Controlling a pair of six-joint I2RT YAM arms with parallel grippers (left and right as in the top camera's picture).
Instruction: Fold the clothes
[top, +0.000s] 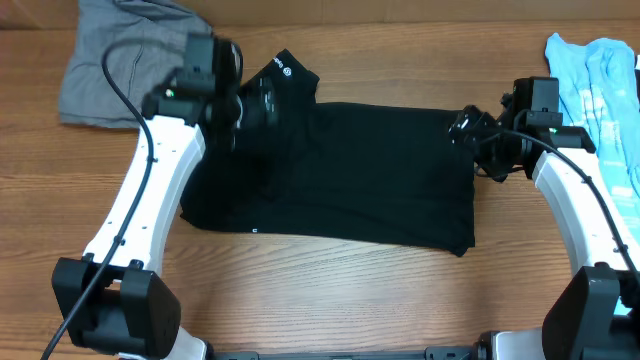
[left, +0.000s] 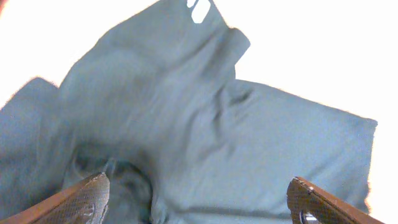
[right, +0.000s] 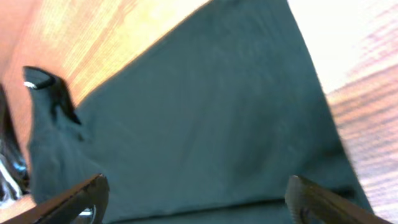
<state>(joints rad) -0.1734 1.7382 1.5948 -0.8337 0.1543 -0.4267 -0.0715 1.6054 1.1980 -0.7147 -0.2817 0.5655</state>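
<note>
A wooden table (top: 330, 300) fills the frame. A black T-shirt (top: 350, 170) lies spread across its middle, long axis running left to right. The left gripper (top: 258, 104) hovers over the shirt's upper-left part by the sleeve; the right gripper (top: 468, 130) sits at its upper-right edge, so each arm is close to its own end. Both wrist views show fingers (left: 81, 198) spread wide, pinching nothing. Overhead shows the small white logo (top: 285, 69) and tag (top: 254, 231); the left wrist view reveals rumpled folds.

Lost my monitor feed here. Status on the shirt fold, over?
Left hand, right hand open, holding nothing. Black T-shirt flat on table, logo sleeve sticking out. Grey garment, blue shirt lie aside.
</note>
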